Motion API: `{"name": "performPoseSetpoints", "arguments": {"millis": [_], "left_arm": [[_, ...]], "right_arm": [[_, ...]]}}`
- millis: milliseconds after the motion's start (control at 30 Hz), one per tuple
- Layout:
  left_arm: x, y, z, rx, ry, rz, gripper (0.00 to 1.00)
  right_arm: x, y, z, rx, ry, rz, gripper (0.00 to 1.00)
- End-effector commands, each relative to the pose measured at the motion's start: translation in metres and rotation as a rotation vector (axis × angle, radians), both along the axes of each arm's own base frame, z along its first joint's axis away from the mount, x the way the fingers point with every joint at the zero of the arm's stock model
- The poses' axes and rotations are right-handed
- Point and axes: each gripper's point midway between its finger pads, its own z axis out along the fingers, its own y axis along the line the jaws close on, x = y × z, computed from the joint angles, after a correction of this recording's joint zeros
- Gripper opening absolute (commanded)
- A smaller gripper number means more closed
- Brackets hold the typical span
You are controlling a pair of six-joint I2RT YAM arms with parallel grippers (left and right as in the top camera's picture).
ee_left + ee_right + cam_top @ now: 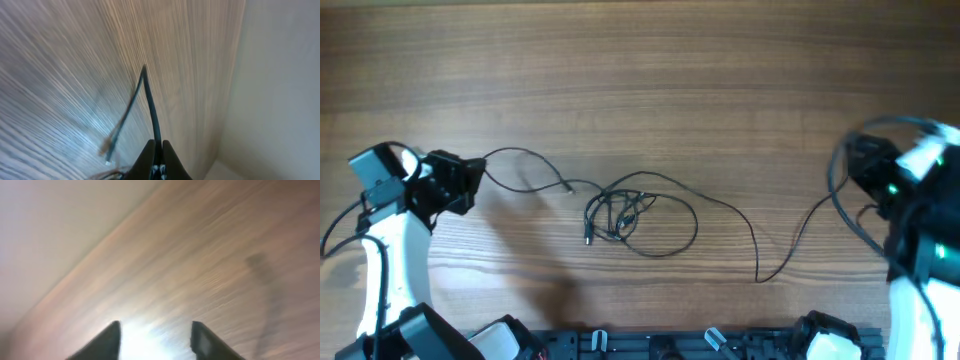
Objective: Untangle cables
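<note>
A light wood-grain table (640,60) is being shown across the whole overhead view. A plain pale surface (280,75) is being seen beyond its edge in the wrist views, and light is being reflected brightly off the wood.

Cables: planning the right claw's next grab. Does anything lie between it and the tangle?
Nothing visible. Only bare table lies between the right claw and the tangle, plus one loose strand trailing from it.

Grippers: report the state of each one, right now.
Left gripper: closed on a thin black cable.
Right gripper: open, holding nothing.
</note>
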Motion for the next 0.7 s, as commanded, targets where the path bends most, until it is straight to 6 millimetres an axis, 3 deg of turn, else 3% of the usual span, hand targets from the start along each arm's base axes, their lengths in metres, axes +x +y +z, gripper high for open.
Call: {"name": "performPoseSetpoints", "arguments": {"millis": [0,233,400,500,667], "left_arm": [[0.006,-0.031,0.001,-0.008,-0.007,-0.092,0.04],[0.011,-0.060,-0.001,0.035,-0.006,-0.177,0.04],[0.011,-0.077,-0.001,0.036,-0.007,-0.227,0.04],[0.010,-0.084,-0.001,0.036,-0.008,-0.247,0.04],[0.010,-0.090,-0.001,0.037,-0.008,-0.267,0.04]], "right_arm": [[0.005,0.087,-0.006,0.111,-0.056,0.519,0.63],[-0.006,0.189,-0.060,0.114,0.026,0.969,0.68],[-0.019,0.248,-0.088,0.078,0.021,1.191,0.72],[-0.025,0.275,-0.106,0.040,-0.001,1.294,0.75],[-0.031,0.301,-0.139,0.001,0.037,1.356,0.78]]}}
